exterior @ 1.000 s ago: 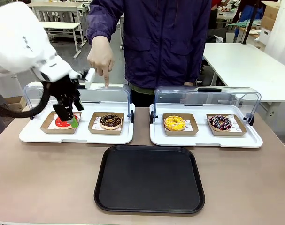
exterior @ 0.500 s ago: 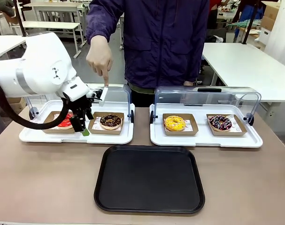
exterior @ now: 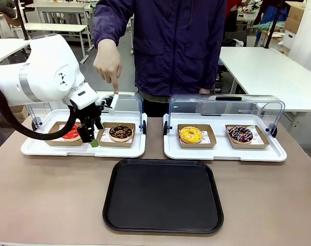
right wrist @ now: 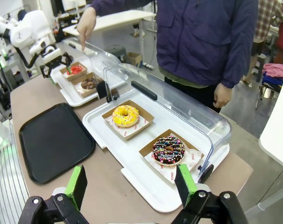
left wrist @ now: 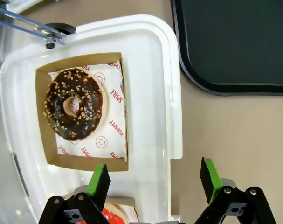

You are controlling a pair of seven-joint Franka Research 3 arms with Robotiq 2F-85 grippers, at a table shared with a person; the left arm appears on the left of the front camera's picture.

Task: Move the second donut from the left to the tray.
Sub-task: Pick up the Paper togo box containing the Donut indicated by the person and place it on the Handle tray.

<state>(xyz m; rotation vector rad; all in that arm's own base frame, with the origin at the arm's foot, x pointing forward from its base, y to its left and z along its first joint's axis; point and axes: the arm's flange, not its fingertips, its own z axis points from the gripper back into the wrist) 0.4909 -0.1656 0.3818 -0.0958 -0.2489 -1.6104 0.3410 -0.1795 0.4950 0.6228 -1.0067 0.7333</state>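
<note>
Near chocolate donut (left wrist: 73,110), one of four, left tool (left wrist: 153,169) gapes empty; right tool (right wrist: 131,175) likewise.

Bright even indoor light, sharp, soft shadows.

From the front we look across the black tray (exterior: 163,195) at the person (exterior: 170,46) standing past it. We are far enough back to see most of the table (exterior: 53,200). Our left wrist camera looks straight down from close up at the chocolate donut (left wrist: 73,103), with a corner of the black tray next to it. Our right wrist camera sits off to the side of the black tray, higher up, looking slantwise over it. All three views share the black tray.
</note>
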